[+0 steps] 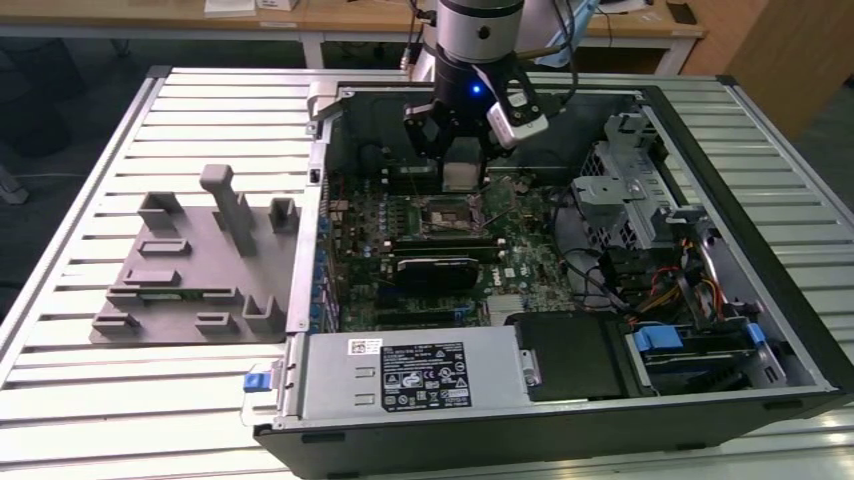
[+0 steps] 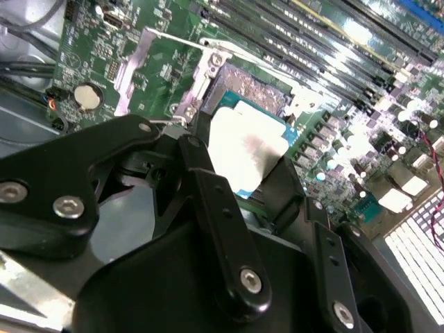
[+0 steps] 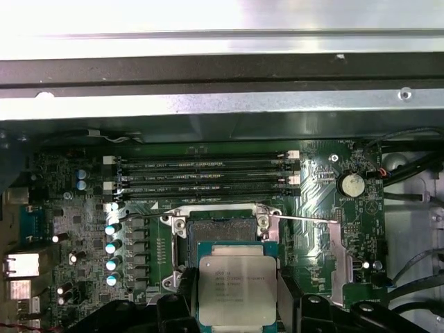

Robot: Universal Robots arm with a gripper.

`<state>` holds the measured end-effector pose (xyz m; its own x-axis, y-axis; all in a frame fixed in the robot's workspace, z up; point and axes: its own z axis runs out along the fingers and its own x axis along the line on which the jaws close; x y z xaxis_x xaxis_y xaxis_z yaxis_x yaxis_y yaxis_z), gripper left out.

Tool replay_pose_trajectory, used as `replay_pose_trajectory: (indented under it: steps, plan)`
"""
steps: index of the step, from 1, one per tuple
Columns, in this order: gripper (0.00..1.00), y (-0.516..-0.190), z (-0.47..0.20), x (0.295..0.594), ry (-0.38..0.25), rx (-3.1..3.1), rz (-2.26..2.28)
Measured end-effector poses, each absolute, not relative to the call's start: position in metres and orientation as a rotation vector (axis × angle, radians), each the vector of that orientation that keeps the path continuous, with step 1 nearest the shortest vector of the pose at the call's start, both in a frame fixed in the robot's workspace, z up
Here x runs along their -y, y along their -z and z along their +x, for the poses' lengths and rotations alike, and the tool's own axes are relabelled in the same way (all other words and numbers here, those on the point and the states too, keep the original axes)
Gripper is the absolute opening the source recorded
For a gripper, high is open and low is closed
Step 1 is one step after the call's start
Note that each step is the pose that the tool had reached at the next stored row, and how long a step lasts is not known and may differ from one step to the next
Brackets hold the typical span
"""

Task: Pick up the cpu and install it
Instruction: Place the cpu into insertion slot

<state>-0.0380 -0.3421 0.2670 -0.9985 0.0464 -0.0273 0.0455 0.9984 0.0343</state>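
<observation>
Nearest to us in the exterior view, the power box (image 1: pixel 427 372) is sitting at the near edge of the open computer case (image 1: pixel 787 330). Off to the exterior view's left, the grey holder block (image 1: pixel 187 270) is lying on the table (image 1: pixel 80 150), well apart from the work.

Going farther in, we are looking at the green board (image 1: pixel 521 265) and the square socket (image 3: pixel 220 232) in it. The socket is lying open, with its bed showing.

We think the picking up is done and the putting in is the step going on now. The cpu (image 3: pixel 232 281) is hanging just over the socket, a little to one side of the bare bed. As far as we can tell, it is not sitting in it yet.

We judge that this step is asking for care. The chip is needing to stay flat, with its sides lined up with the socket's sides, and to go down softly, because a crooked or hard push could hurt the socket.

Farthest off, near the far wall of the case, the claw (image 3: pixel 234 297) is pointing down over the board. It is open only as wide as the chip. In both wrist views its black fingers (image 3: pixel 182 302) are pinching the cpu by two opposite edges, with the silver top facing up.
</observation>
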Motion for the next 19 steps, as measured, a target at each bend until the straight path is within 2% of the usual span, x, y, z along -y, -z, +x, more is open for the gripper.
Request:
replay_pose_trajectory:
  steps: [7,19]
  plan:
    - [0.54,-0.267,-0.0381,0.3421,-0.052,-3.112,0.077]
    - [0.54,-0.2659,-0.0381,0.3421,-0.047,-3.083,0.403]
